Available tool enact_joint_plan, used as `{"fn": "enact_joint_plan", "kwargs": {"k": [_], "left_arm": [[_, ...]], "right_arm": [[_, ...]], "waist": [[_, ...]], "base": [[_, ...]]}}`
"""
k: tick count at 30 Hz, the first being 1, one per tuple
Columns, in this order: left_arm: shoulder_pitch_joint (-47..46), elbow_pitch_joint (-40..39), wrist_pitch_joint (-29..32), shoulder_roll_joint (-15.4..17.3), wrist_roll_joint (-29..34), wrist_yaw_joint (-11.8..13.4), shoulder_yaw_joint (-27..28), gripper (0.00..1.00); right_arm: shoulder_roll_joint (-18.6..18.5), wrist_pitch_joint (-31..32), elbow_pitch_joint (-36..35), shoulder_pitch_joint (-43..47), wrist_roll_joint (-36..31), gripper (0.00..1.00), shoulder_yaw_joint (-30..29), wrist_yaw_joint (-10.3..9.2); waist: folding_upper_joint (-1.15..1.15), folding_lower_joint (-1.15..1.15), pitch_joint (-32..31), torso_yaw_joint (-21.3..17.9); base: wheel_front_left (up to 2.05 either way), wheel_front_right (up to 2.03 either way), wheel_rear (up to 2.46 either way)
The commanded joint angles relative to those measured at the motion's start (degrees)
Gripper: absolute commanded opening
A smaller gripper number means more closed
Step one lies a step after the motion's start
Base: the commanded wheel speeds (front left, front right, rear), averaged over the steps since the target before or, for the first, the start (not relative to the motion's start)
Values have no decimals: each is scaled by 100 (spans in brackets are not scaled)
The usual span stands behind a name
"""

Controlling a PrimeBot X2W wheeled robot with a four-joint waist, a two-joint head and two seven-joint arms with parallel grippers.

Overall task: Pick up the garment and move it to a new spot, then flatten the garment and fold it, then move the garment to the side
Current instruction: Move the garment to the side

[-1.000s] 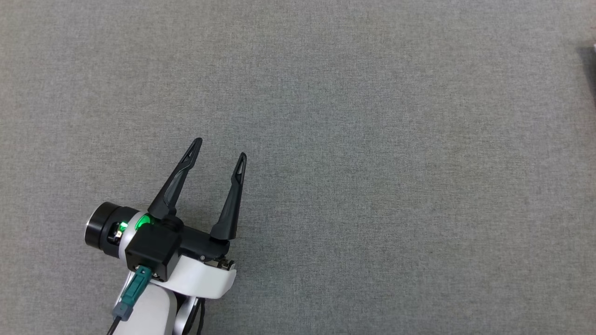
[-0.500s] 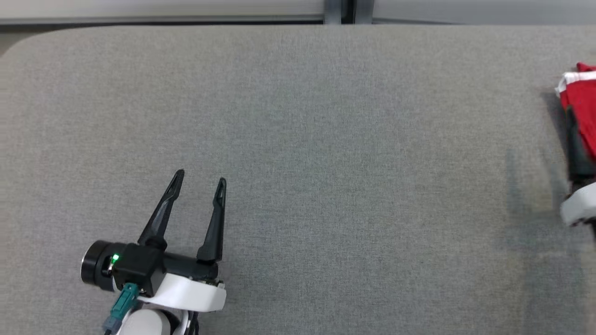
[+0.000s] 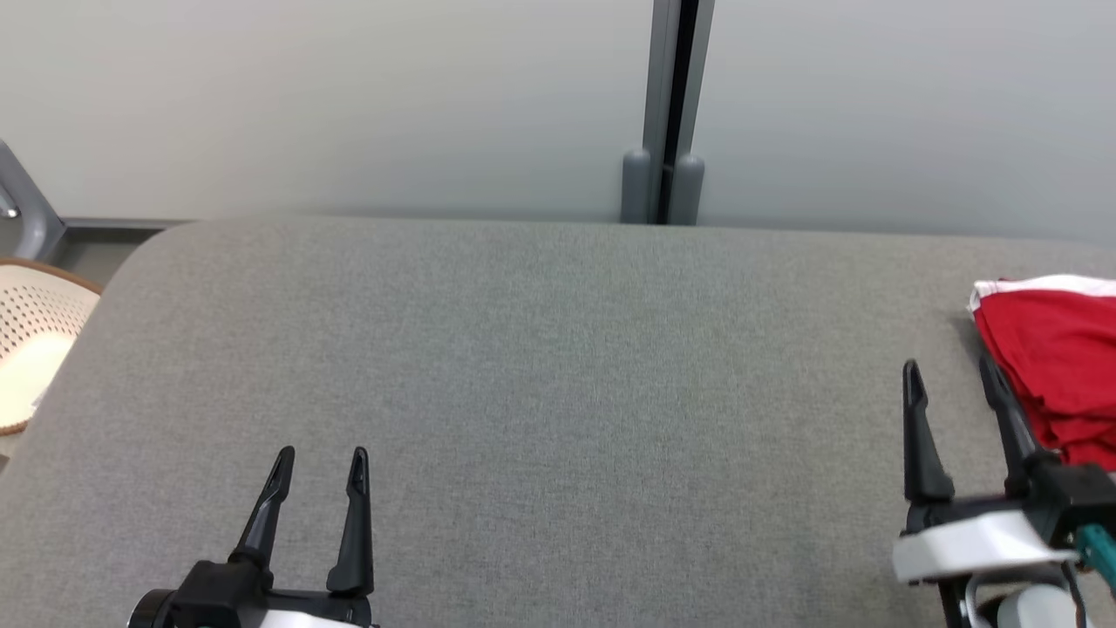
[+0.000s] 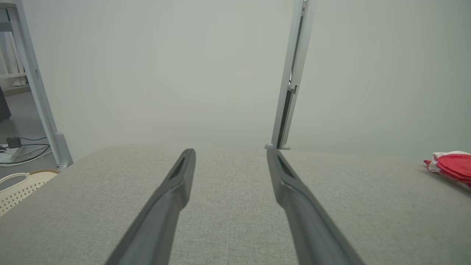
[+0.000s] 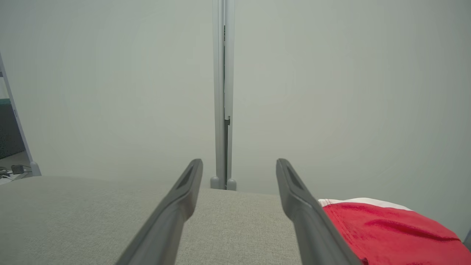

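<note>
Head view: edge-cropped red garment (image 3: 1059,358), long axis unclear, beside wide, empty right claw (image 3: 949,366).

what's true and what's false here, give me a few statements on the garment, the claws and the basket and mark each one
1. The red garment lies folded at the far right end of the table, on the robot's right. True.
2. The right claw is shut on the garment. False: it is open with nothing between its fingers, and the garment lies just to its right.
3. The left claw is open and empty over bare table. True.
4. The perforated basket sits in the middle of the table. False: it stands off the table, beyond its left end.
</note>
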Motion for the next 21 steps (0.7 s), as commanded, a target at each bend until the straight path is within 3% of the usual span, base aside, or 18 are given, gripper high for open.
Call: {"fn": "enact_joint_plan", "kwargs": {"k": [1, 10, 21], "left_arm": [[90, -96, -7, 15, 103, -41, 31, 100], [528, -206, -7, 15, 436, -158, 28, 100], [659, -100, -7, 17, 478, -175, -13, 100]], "right_arm": [[55, -6, -185, 280, -41, 100, -3, -4], [120, -6, -184, 1436, 180, 100, 339, -4], [124, -7, -193, 1542, 321, 100, 455, -4]], "waist": [[0, 0, -268, 54], [0, 0, -687, -82], [0, 0, -778, -367]], "base": [[0, 0, 0], [0, 0, 0], [0, 0, 0]]}}
